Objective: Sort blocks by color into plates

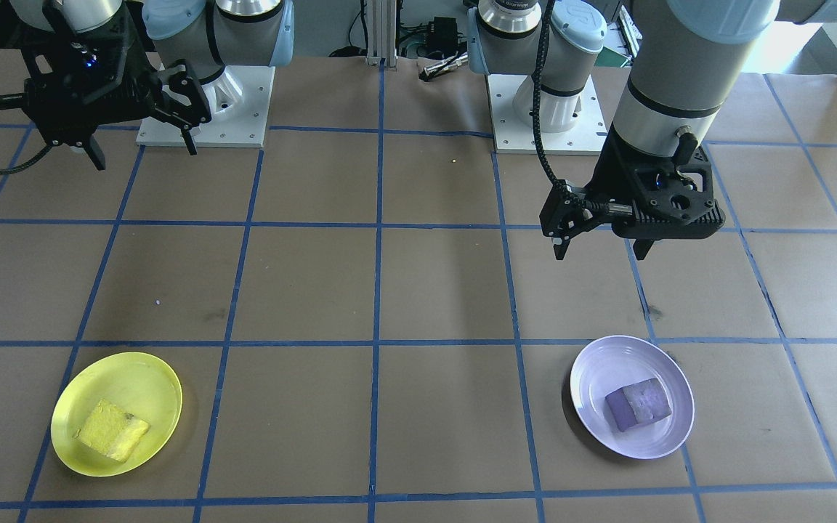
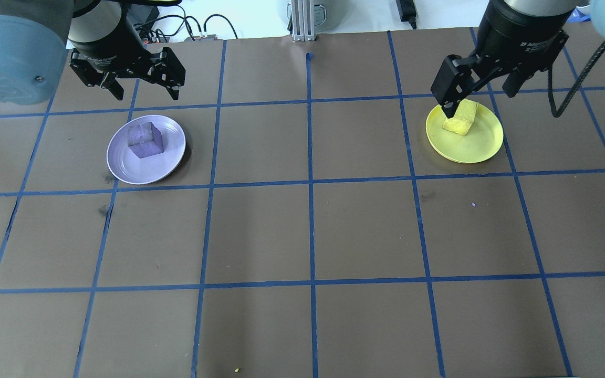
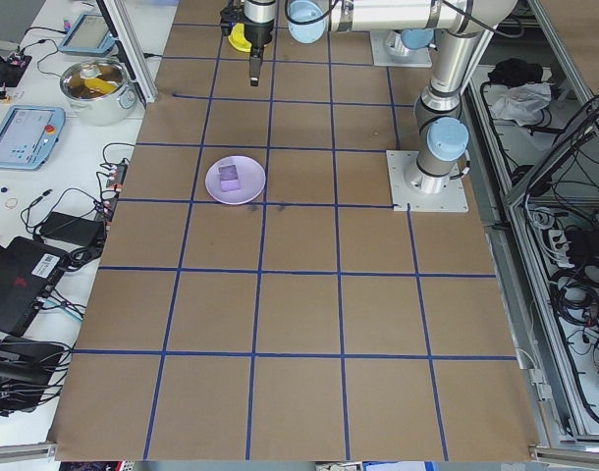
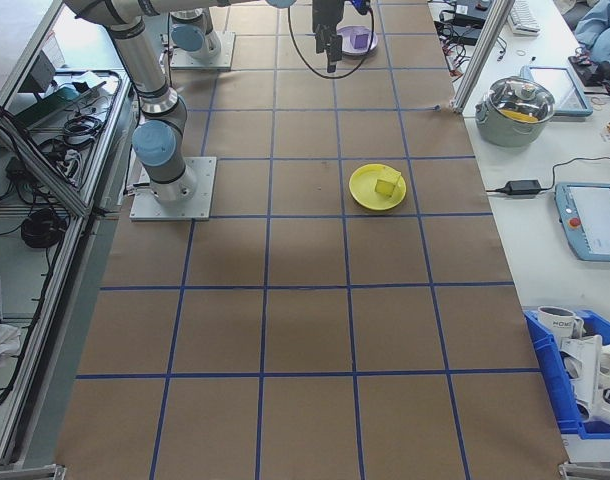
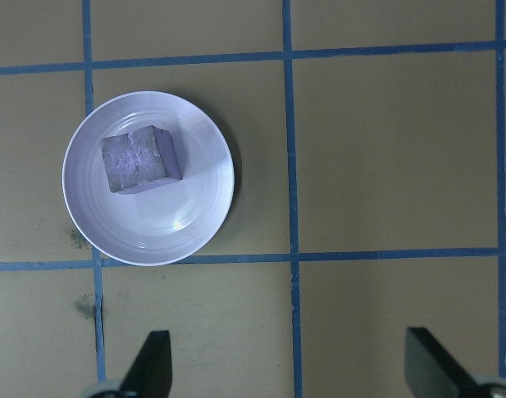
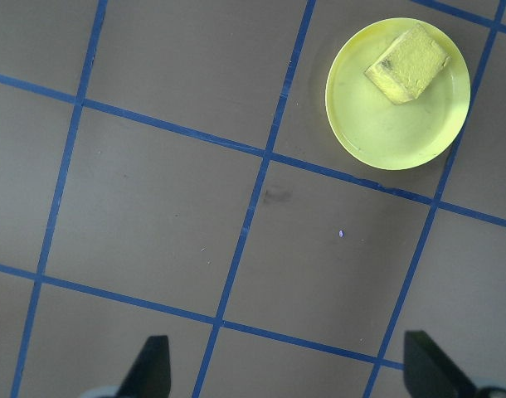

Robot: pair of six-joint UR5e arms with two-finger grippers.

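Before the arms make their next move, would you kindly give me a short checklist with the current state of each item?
1. Yellow block lies in the yellow plate: ok.
2. Purple block lies in the lavender plate: ok.
3. Left gripper is open, holds nothing and is above the table, clear of the lavender plate: ok.
4. Right gripper is open, holds nothing and is clear of the yellow plate: ok.
5. No stray blocks on the table: ok, none seen in any view.
6. Blocks sit flat rather than on a rim: ok for both.
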